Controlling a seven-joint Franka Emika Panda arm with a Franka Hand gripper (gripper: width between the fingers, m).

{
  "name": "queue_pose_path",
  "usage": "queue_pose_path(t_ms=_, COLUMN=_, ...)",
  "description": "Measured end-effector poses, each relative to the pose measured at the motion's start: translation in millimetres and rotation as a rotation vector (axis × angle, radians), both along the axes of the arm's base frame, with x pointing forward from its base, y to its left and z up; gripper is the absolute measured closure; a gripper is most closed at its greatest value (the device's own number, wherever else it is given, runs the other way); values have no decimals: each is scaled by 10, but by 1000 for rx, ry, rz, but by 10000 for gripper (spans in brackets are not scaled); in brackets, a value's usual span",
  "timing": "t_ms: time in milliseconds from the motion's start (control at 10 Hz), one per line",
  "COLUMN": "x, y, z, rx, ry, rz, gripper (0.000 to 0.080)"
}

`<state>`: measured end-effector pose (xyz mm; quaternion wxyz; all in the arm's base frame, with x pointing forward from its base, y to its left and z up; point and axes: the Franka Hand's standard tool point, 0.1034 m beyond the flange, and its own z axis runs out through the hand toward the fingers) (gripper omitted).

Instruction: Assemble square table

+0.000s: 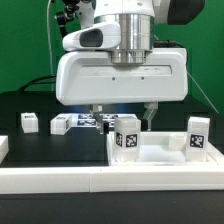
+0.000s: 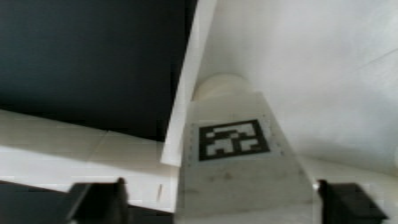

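Note:
The square table's white slab (image 1: 160,158) lies at the exterior view's lower right. Two tagged legs stand upright on it, one near the middle (image 1: 127,136) and one at the right (image 1: 197,137). My gripper (image 1: 123,118) hangs straight over the middle leg, its fingers (image 1: 150,115) down on either side of the leg's top. In the wrist view that leg (image 2: 228,140) with its tag fills the space between the dark fingers (image 2: 98,202). One finger is close against it and the other still shows a gap. My gripper (image 2: 222,198) is open around the leg.
Two loose tagged legs (image 1: 29,122) (image 1: 60,125) rest on the black table at the exterior view's left. The marker board (image 1: 95,120) lies behind the gripper. A long white border bar (image 1: 60,181) runs along the front edge.

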<state>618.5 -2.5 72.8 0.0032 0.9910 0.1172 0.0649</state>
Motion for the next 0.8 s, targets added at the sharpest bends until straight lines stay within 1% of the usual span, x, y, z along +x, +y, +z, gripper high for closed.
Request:
queue_pose_path(t_ms=100, x=0, y=0, z=0, rx=2, ry=0, rz=-13, gripper=515)
queue_pose_path(t_ms=400, x=-1, y=0, z=-3, rx=11, ry=1, rz=-77, gripper=511)
queue_pose_path(t_ms=700, x=-6, y=-4, z=-7, rx=41, ry=4, rz=-305, gripper=511)
queue_pose_path(t_ms=800, x=-6, y=10, z=-6, rx=56, ry=5, rz=-422, gripper=511)
